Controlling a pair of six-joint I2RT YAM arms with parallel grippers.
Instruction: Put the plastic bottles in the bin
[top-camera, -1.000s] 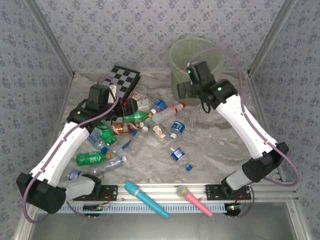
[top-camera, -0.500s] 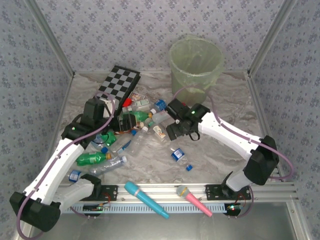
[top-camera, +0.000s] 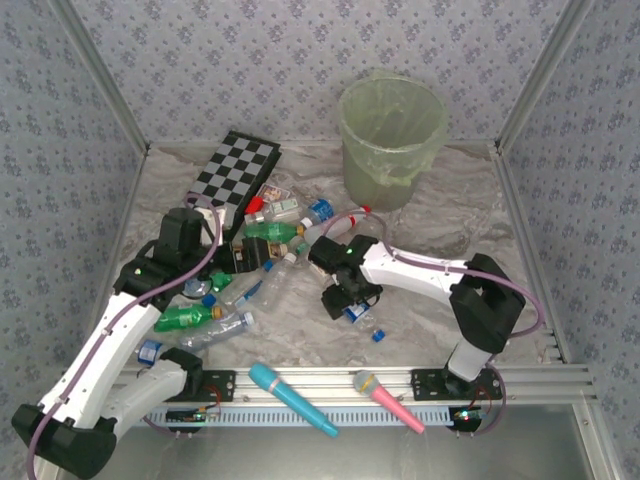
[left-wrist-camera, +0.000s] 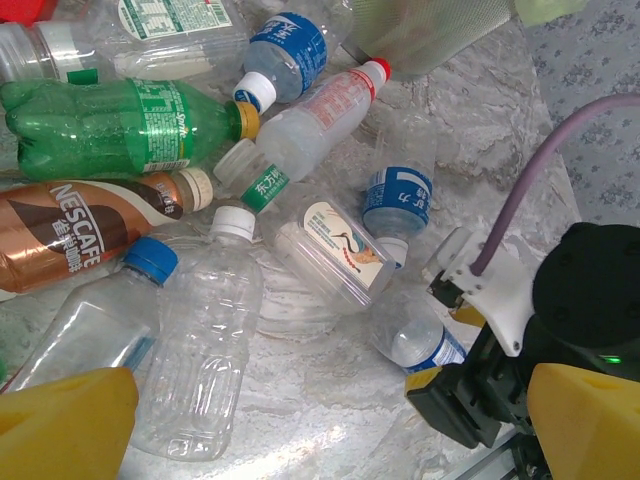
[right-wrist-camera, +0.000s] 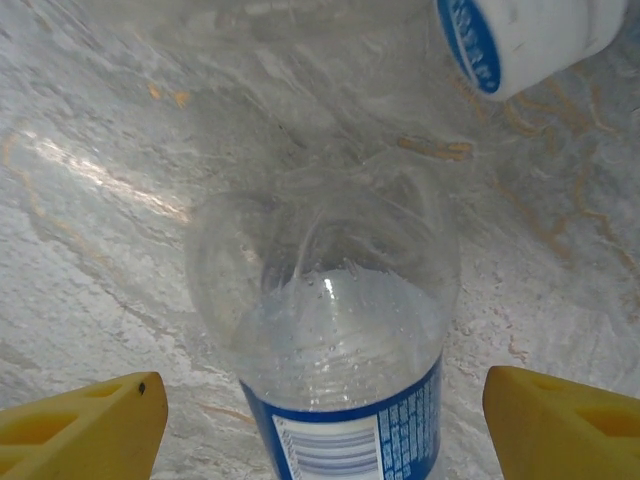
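jaws of the right gripper (right-wrist-camera: 325, 425) were spread wide, straddling a clear blue-labelled bottle (right-wrist-camera: 335, 340) on the table (right-wrist-camera: 100, 200), gaps on both sides. left gripper (left-wrist-camera: 330, 415) gaped empty above the other bottles (left-wrist-camera: 110, 125). the bin (top-camera: 385, 170) stood far behind, well apart.

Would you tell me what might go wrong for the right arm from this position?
The right hand straddles a smooth round bottle with its jaws apart; closing could squirt or roll it away. A second bottle lies just beyond and may get nudged. The left hand hovers over the pile close by, so the two could collide on the lift.
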